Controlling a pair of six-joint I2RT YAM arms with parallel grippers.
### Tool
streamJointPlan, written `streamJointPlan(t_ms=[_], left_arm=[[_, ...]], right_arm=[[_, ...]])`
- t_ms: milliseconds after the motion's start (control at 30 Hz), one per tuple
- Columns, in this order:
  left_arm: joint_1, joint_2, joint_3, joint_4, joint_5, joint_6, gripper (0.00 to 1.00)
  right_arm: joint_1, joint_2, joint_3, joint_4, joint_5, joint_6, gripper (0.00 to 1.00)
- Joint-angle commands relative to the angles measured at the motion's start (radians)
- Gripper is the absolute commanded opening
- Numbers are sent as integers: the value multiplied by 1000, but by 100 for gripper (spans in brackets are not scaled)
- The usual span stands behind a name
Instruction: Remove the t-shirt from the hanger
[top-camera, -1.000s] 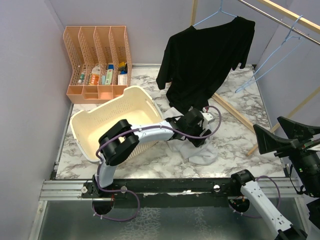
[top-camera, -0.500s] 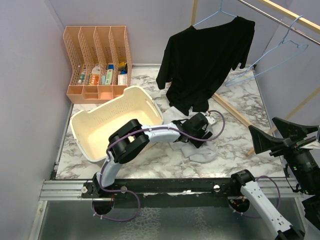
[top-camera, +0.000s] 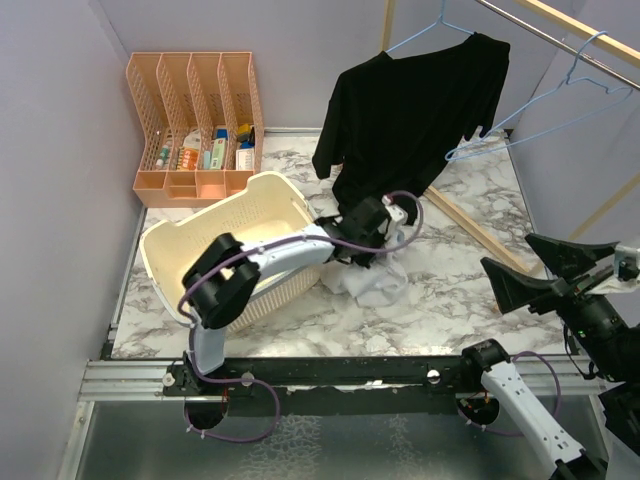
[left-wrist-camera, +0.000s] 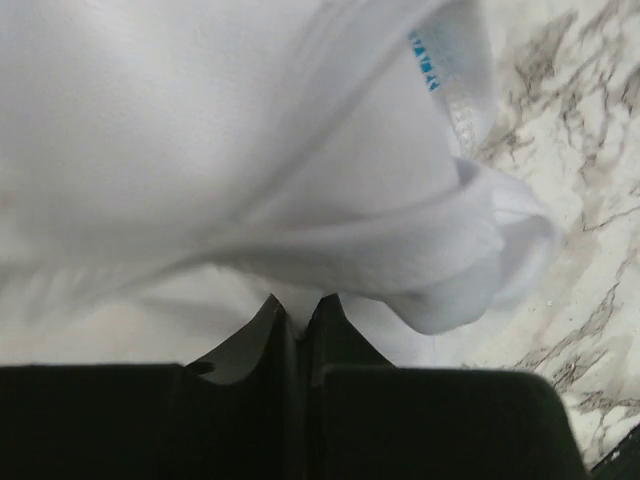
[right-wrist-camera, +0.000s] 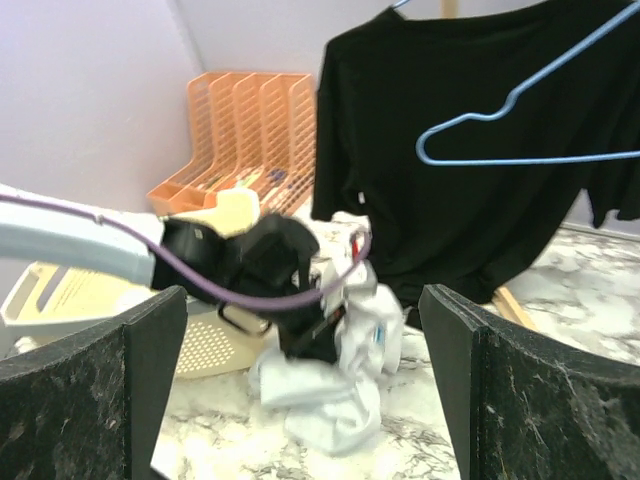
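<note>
Clamped on the white t-shirt (top-camera: 372, 287), the left gripper (left-wrist-camera: 298, 305) has only just begun to move it beside the laundry basket (top-camera: 190, 238), so removal isn't done; the right gripper (top-camera: 535, 268) gapes wide.

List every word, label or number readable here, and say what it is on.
Nothing reads clearly.
Blue print on the white garment: too blurred to read.
Labels on the packages in the orange organizer: too small to read.

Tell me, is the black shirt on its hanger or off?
On. The black shirt hangs from the blue hanger, whose wire pokes out above its collar.
</note>
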Motion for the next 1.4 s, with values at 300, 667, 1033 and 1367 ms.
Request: streamJointPlan(t_ms=[300,667,1033,1367], left_arm=[[124,-500,367,-150,-249,144,0],[127,-743,246,-327,-593,179,0],[153,-885,-121,-464,-605,-25,1],[219,-882,-164,-505,-619,-74,99]], right_arm=[[1,166,-117,75,-378,-29,100],[2,250,-129,105,-404,-46,98],[2,300,-112,130,-401,-59,97],[2,349,-85,121,-420,-77,97]])
